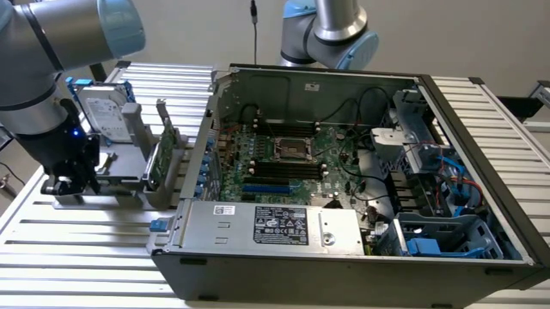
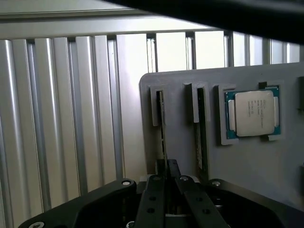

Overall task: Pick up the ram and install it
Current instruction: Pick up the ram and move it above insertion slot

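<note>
Looking along the wrist view, I have the black fingers [image 2: 153, 202] closed in on the ram [image 2: 162, 126], a long, narrow green circuit-board stick standing on edge in the first slot of the flat grey holder plate [image 2: 178, 118]. As far as I can judge, they press both of its faces. Its long axis runs straight away from the gripper [image 2: 170, 183], so the hold is at one end and the rest of the stick reaches out ahead, seated in the slot. A second, similar green stick [image 2: 200, 137] stands just beside it in the next slot. The square silver processor chip [image 2: 251, 112] lies in a recess beyond that, its lid printing too fine for me to read.

In the exterior view the gripper [image 1: 67, 185] is down at the holder on the slatted aluminium table [image 1: 77, 257], at the exterior view's left of the open dark computer case [image 1: 344, 270]. The black motherboard slots [image 1: 284, 170] lie inside it, well apart from the ram. The black label [image 1: 288, 226] on the silver power supply [image 1: 215, 232] is illegible.
</note>
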You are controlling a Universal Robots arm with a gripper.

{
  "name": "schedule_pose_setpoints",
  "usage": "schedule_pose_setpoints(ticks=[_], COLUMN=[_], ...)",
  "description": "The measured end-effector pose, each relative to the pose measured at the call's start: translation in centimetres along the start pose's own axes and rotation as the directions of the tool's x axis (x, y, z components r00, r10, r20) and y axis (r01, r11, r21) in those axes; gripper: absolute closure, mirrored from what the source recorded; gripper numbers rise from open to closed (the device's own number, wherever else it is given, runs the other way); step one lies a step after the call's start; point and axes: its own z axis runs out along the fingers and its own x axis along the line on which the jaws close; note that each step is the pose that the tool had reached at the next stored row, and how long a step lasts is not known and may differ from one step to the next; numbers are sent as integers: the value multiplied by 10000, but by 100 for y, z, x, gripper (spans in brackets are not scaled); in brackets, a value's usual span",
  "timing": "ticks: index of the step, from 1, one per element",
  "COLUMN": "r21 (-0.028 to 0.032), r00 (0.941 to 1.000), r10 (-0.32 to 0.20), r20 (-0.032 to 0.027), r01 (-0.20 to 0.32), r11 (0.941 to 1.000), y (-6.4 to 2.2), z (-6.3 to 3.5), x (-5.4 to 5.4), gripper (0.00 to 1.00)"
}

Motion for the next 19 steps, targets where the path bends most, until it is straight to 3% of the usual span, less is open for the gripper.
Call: schedule_pose_setpoints(ticks=[6,19], r21=[0,0], r00=[10000,10000], r10=[0,0], r20=[0,-1], r01=[0,0], r11=[10000,10000], y=[4,-6], z=[-119,-556], x=[-5,-22], gripper=[86,86])
